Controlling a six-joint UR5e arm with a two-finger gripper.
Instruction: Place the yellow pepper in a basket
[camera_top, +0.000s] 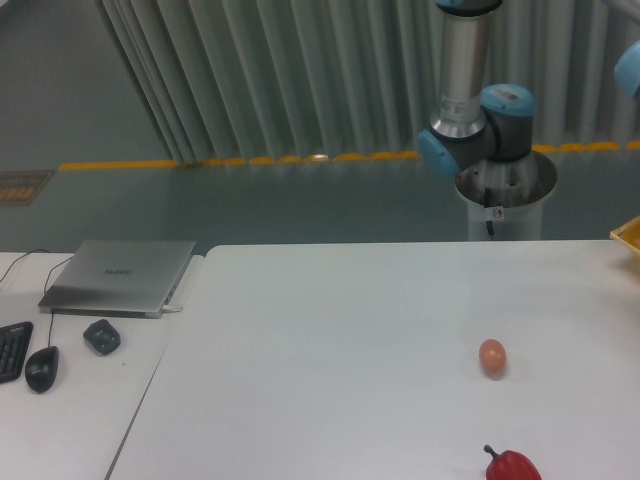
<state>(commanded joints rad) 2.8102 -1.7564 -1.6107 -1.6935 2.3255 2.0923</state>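
- Fixed camera: the arm rises from its pedestal beyond the far edge of the white table. Its upper part is cut off by the top of the frame, and another blue joint shows only partly at the upper right edge.
- The gripper is out of frame, so how far it is open, or whether it holds anything, cannot be told.
- The yellow pepper cannot be seen anywhere in this view.
- A small yellow corner pokes in at the right edge, by the table's far right corner; too little shows to say what it is.
- An egg lies toward the table's right side.
- A red pepper sits at the near edge, cut off by the frame bottom.
- On the left desk: laptop, mouse, and a keyboard that is cropped.
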